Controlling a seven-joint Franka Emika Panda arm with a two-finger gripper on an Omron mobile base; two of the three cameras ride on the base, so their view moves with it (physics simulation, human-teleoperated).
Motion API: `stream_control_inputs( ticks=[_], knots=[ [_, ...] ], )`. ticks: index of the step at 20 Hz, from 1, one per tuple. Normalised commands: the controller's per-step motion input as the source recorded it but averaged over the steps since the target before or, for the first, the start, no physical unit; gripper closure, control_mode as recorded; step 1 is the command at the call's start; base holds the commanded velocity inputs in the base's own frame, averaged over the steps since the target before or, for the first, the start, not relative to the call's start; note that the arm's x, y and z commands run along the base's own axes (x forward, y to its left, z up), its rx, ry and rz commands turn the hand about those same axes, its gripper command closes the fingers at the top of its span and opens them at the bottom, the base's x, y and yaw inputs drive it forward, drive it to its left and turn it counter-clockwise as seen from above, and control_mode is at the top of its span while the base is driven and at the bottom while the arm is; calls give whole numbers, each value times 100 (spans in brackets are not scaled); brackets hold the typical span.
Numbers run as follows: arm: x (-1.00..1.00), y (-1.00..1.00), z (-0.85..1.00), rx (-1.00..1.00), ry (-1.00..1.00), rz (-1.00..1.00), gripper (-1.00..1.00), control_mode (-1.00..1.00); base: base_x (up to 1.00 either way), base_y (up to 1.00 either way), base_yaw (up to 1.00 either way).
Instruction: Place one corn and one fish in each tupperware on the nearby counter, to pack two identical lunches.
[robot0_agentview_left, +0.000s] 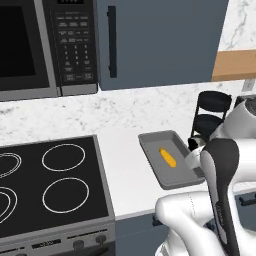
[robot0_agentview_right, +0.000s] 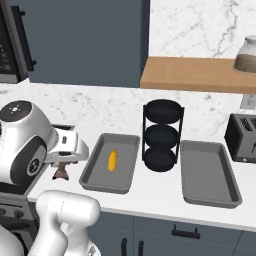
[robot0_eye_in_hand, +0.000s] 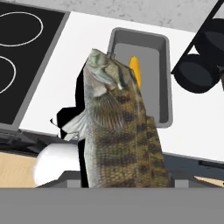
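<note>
- Hand view: my tool is closed on the fish (robot0_eye_in_hand: 120, 131), head toward the near tupperware (robot0_eye_in_hand: 161, 78) on the desk (robot0_eye_in_hand: 87, 65).
- One corn (robot0_eye_in_hand: 136, 70) lies inside; I should lower the fish beside it, clear of the rim.
- Right base view: the second tupperware (robot0_agentview_right: 209, 172) lies bare beyond the rack (robot0_agentview_right: 161, 135).

Corn (robot0_agentview_right: 113, 160) in left tupperware (robot0_agentview_right: 98, 181)

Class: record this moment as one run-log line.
claw: shut on fish | position: left of near tupperware | tupperware contents: one corn | other tupperware: unfilled
</note>
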Motion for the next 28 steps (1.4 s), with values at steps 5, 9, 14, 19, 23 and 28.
stream_control_inputs(
  ticks=[5,9,14,19,23,28],
  knots=[
    [61,0,-18,0,0,-3,100,-100,0,0,0],
    [94,0,-36,0,0,-4,100,-100,0,0,0],
    [99,-4,-52,0,0,-2,100,-100,0,0,0],
    [68,-5,-56,0,0,0,100,-100,0,0,0],
    [19,0,-48,0,0,0,100,-100,0,0,0],
    [17,0,-45,0,2,0,100,-100,0,0,0]
  ],
)
